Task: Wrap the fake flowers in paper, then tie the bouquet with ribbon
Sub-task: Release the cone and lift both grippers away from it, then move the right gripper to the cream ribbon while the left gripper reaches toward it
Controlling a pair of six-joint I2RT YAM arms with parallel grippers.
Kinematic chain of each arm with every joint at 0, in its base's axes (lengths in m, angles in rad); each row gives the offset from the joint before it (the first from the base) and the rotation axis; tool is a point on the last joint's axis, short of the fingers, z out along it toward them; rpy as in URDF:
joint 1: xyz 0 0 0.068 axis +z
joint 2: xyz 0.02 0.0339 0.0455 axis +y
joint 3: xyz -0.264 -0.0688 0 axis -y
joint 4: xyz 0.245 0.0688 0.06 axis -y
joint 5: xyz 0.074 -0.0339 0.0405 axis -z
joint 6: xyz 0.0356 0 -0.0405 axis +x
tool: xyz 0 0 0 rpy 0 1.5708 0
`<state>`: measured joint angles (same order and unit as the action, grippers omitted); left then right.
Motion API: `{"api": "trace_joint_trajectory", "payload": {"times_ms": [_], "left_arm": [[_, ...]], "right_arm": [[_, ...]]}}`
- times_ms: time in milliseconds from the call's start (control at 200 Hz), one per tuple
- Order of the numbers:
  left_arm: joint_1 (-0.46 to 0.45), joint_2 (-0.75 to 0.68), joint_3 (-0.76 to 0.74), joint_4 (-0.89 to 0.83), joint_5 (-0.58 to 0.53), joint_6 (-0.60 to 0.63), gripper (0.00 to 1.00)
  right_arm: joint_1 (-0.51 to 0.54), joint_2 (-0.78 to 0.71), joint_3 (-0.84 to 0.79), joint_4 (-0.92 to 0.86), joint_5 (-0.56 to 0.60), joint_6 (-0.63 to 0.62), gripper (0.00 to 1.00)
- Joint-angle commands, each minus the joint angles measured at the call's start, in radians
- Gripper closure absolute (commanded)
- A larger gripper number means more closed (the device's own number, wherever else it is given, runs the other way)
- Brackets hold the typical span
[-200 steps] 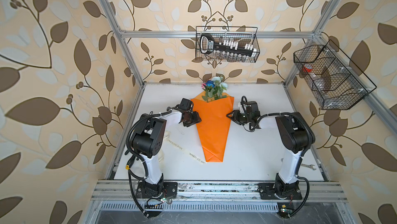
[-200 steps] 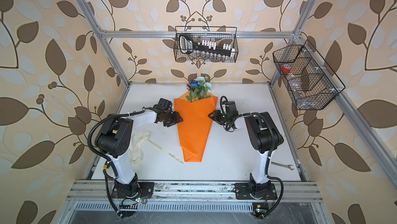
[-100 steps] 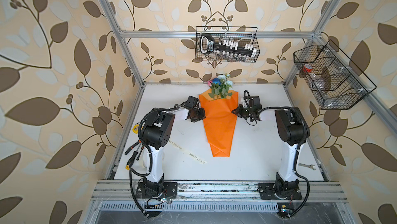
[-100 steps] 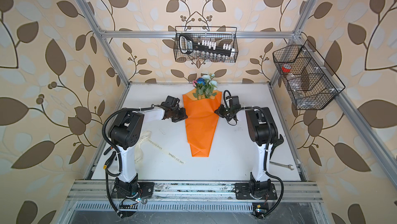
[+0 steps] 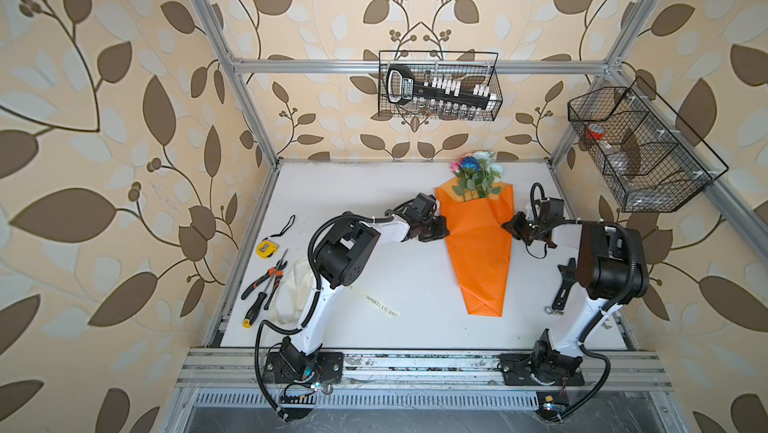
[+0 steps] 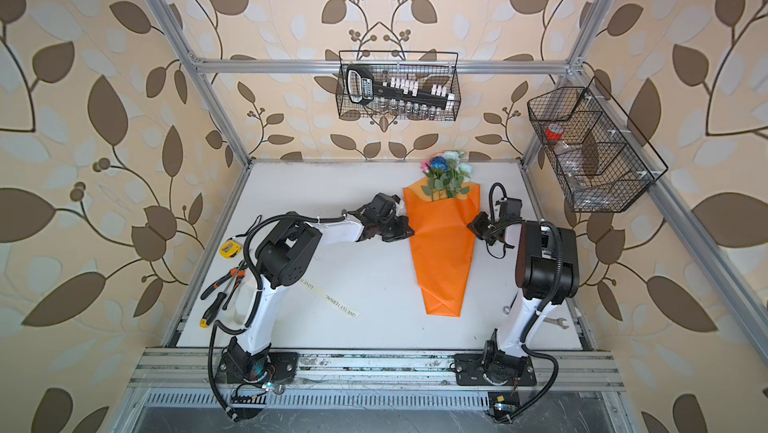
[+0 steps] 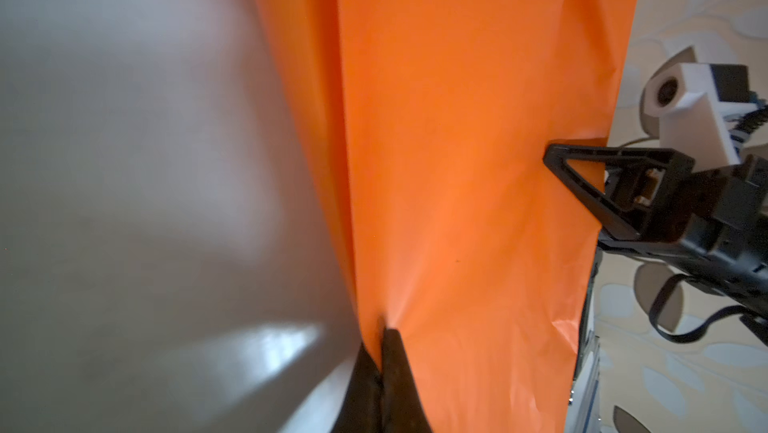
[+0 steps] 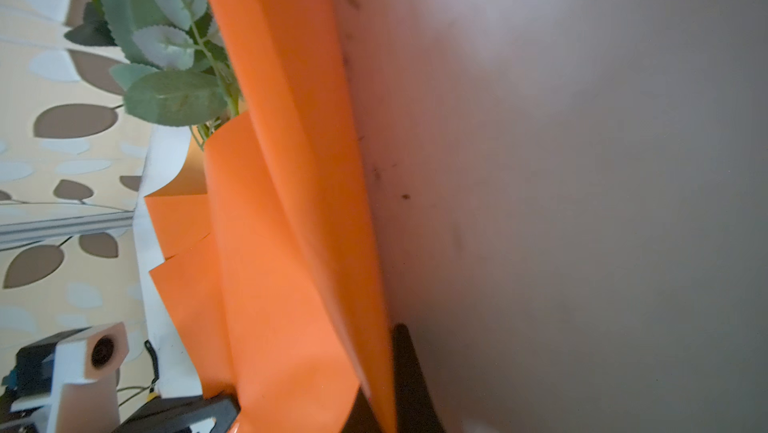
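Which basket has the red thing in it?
The side-wall basket, on the right. The back-wall basket holds a black tool rack, nothing red.

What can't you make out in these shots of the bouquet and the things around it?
- Stems: hidden inside the bouquet wrapping, both top views.
- Blooms: mostly cut off by the frame edge, right wrist view.
- Ribbon: partly behind the left arm, both top views.
- Left fingers: blurred, cut off by the edge, left wrist view.
- Side basket contents: too small, behind mesh.
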<state>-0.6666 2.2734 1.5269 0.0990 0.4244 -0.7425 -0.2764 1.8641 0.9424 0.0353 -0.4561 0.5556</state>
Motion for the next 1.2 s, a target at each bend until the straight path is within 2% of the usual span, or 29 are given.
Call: {"api": "trace_joint_trajectory", "payload": {"times_ms": [0, 50, 75, 100, 145, 210, 375, 495, 585, 700, 820, 935, 1005, 1105, 1195], "left_arm": [[0.017, 0.051, 0.056, 0.009, -0.005, -0.101, 1.0], [0.016, 0.067, 0.079, 0.018, 0.002, -0.106, 0.96], [0.019, 0.069, 0.085, 0.023, 0.002, -0.106, 0.9], [0.023, 0.066, 0.085, 0.026, 0.001, -0.121, 0.81], [0.029, 0.051, 0.075, 0.03, -0.003, -0.138, 0.72], [0.041, 0.007, 0.037, 0.036, -0.012, -0.134, 0.5], [0.102, -0.185, -0.133, 0.055, -0.039, -0.12, 0.02], [0.157, -0.391, -0.278, -0.009, -0.089, -0.065, 0.01], [0.195, -0.57, -0.386, -0.109, -0.178, -0.024, 0.01], [0.266, -0.774, -0.515, -0.259, -0.313, -0.01, 0.01], [0.387, -0.965, -0.64, -0.384, -0.389, -0.011, 0.01], [0.488, -1.121, -0.73, -0.442, -0.45, -0.001, 0.01], [0.519, -1.188, -0.752, -0.499, -0.514, 0.011, 0.01], [0.543, -1.252, -0.768, -0.556, -0.579, 0.02, 0.01], [0.557, -1.281, -0.771, -0.577, -0.603, 0.029, 0.01]], "right_arm": [[-0.032, -0.012, 0.04, -0.046, 0.199, -0.065, 1.0], [-0.033, -0.017, 0.048, -0.063, 0.233, -0.072, 1.0], [-0.034, -0.021, 0.05, -0.067, 0.243, -0.076, 0.99], [-0.036, -0.028, 0.05, -0.073, 0.254, -0.077, 0.92], [-0.037, -0.05, 0.046, -0.08, 0.271, -0.081, 0.8], [-0.037, -0.083, 0.048, -0.095, 0.278, -0.084, 0.63], [-0.034, -0.196, 0.04, -0.154, 0.298, -0.066, 0.52], [0.005, -0.334, -0.016, -0.194, 0.339, -0.061, 0.49], [0.105, -0.449, -0.053, -0.241, 0.423, -0.087, 0.48], [0.332, -0.594, -0.109, -0.265, 0.503, -0.117, 0.48], [0.673, -0.661, -0.146, -0.262, 0.582, -0.122, 0.48], [1.018, -0.601, -0.136, -0.252, 0.668, -0.111, 0.48], [1.176, -0.515, -0.103, -0.246, 0.665, -0.108, 0.49], [1.333, -0.367, -0.028, -0.252, 0.644, -0.123, 0.49], [1.43, -0.237, 0.05, -0.281, 0.642, -0.16, 0.49]]}}
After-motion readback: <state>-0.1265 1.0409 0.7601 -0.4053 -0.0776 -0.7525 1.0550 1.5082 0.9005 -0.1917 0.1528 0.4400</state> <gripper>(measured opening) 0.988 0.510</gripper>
